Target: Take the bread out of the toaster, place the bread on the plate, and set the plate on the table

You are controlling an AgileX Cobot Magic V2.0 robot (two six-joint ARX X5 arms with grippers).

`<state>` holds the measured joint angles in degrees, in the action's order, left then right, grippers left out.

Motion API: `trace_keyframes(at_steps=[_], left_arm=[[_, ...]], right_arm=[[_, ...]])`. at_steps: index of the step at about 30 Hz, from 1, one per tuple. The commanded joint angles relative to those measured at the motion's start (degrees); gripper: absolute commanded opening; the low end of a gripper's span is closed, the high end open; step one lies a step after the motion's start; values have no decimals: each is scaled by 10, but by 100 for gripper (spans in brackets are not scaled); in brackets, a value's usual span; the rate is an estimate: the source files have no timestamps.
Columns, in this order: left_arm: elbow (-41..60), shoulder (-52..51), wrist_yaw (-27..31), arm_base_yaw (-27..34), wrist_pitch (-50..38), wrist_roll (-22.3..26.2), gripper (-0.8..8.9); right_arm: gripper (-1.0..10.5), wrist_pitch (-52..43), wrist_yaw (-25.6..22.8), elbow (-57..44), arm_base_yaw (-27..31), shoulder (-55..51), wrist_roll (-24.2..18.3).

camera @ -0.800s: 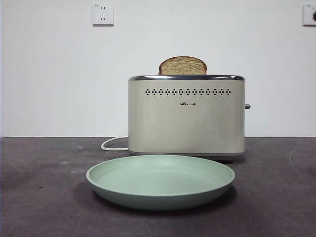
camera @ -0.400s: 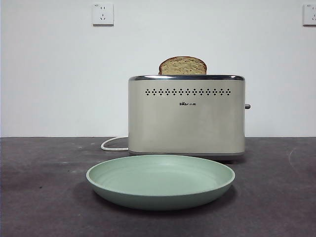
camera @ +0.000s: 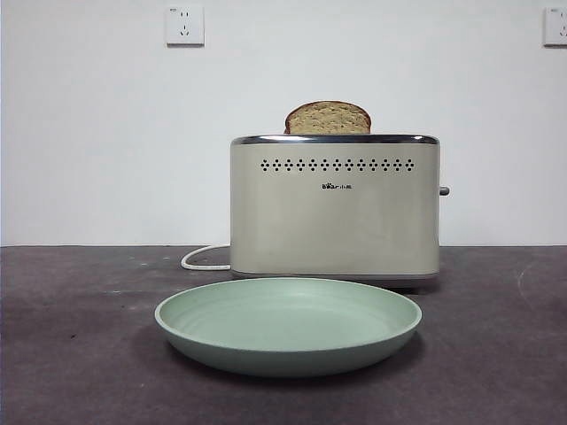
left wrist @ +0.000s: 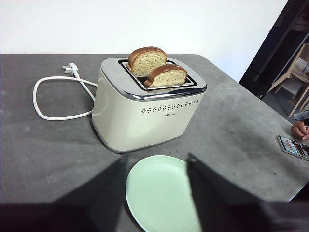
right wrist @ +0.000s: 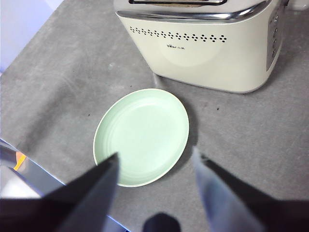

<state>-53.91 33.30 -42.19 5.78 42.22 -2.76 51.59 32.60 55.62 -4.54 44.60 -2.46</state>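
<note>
- You see the toaster (camera: 335, 208) standing on the table (camera: 71, 354), near the middle, with the wall behind it.
- The plate (camera: 288, 324) lies on the table just in front of the toaster, apart from it, a little to its left in the front view.
- Two slices stand upright in the toaster's slots; the bread (left wrist: 147, 60) is in the far slot, the second slice (left wrist: 166, 76) in the slot nearer to the plate.
- The cord (left wrist: 53, 99) lies on the table in a loop, beside the toaster on its left in the front view, and its plug (left wrist: 71, 68) rests on the table.
- Both grippers hang above the table on the plate's side, not touching anything.
</note>
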Motion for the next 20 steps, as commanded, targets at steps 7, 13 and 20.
trace_keyframes(at_steps=[7,13,20], left_arm=[[-2,27,0,-10,-51,13,503],[-2,87,1,-53,-144,13,503],[-3,206,48,-121,-279,10,503]], right_arm=[[536,-1,2,1,-5,0,-3],[536,-1,1,1,-6,5,-3],[536,-1,1,1,-7,18,-4]])
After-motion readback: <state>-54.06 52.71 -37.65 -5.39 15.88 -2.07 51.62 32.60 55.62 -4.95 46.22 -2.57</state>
